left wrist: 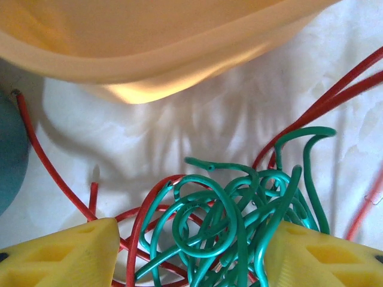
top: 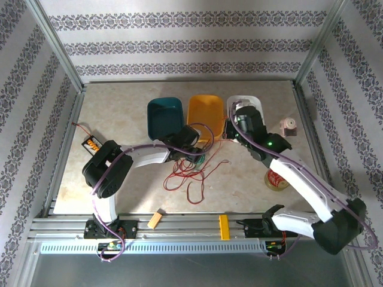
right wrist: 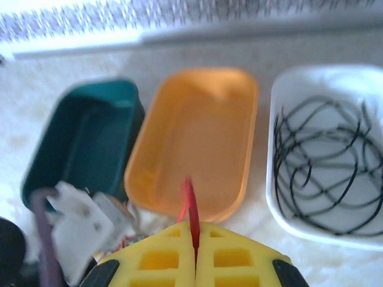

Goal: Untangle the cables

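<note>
- Step in hand, as you can judge it: 1 of 3 cables looks sorted, and you're working on splitting the last 2.
- The black cable (right wrist: 326,155) lies coiled inside the white tray (right wrist: 317,230), apart from the others.
- The right gripper (right wrist: 194,230) has its jaws pressed together w/ the red cable (right wrist: 190,203) pinched btwn them. A short red end sticks up above the fingertips, in front of the orange tray (right wrist: 197,131).
- The left gripper (left wrist: 191,239) has its jaws wide, 1 on each side of the green cable (left wrist: 227,215), not gripping it.
- The green cable is a tight knot of loops on the table (top: 119,113), just below the orange tray's near rim. Red strands run under and through it, so the 2 are interlocked.
- More red cable lies in loose loops on the table nearer the arm bases.
- The orange tray and the teal tray (right wrist: 84,137) both look empty, prob. meant for red and green.
- Next move calls for: close the left jaws on the green clump, then draw the 2 grippers apart so the red slides out.
- Go slow. If the red loops cinch around the green, the knot prob. tightens rather than opens.
- Can't tell how many red strands pass through the knot, so expect more than 1 pull.
</note>
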Controlling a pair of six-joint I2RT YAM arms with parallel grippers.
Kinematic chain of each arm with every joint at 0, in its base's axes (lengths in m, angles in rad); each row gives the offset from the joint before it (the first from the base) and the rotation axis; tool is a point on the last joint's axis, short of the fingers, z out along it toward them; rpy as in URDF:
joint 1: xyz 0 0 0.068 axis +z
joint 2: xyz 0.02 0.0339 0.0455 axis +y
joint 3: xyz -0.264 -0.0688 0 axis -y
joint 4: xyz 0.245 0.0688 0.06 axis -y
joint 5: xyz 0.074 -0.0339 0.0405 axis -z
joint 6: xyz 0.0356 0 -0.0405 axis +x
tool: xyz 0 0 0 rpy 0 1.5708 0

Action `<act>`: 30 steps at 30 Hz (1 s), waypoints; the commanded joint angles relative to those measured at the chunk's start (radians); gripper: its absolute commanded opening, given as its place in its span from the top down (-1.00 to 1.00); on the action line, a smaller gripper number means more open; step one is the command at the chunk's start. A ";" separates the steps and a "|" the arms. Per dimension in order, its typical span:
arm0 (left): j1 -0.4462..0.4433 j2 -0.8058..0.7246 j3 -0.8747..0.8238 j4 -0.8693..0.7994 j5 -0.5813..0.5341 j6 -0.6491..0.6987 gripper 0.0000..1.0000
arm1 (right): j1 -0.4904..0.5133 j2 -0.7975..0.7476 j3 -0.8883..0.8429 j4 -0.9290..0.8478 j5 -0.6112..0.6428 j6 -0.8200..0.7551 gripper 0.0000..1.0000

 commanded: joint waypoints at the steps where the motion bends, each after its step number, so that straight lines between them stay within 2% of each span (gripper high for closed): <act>1: -0.011 -0.001 -0.062 -0.103 -0.052 0.004 -0.27 | -0.009 -0.039 0.120 0.018 0.082 -0.050 0.99; 6: -0.011 -0.015 -0.080 -0.100 -0.060 -0.001 -0.27 | -0.009 -0.032 0.295 0.064 0.102 -0.131 0.97; 12: -0.009 -0.048 -0.091 -0.078 -0.055 -0.005 -0.29 | -0.040 0.082 0.424 0.054 0.081 -0.170 0.93; 18: -0.005 -0.179 -0.142 0.057 -0.003 -0.030 -0.59 | -0.093 0.201 0.453 0.072 -0.010 -0.087 0.93; 21: -0.003 -0.257 -0.166 0.127 -0.014 -0.065 -0.75 | -0.097 0.259 0.469 0.092 -0.036 -0.067 0.93; 23: 0.001 -0.314 -0.191 0.169 -0.081 -0.105 -0.90 | -0.097 0.299 0.478 0.098 -0.049 -0.050 0.92; 26: 0.012 -0.398 -0.224 0.201 -0.198 -0.164 -0.95 | -0.098 0.353 0.478 0.103 -0.064 -0.025 0.92; 30: 0.019 -0.479 -0.241 0.142 -0.416 -0.221 -0.99 | -0.099 0.424 0.466 0.108 -0.085 0.002 0.91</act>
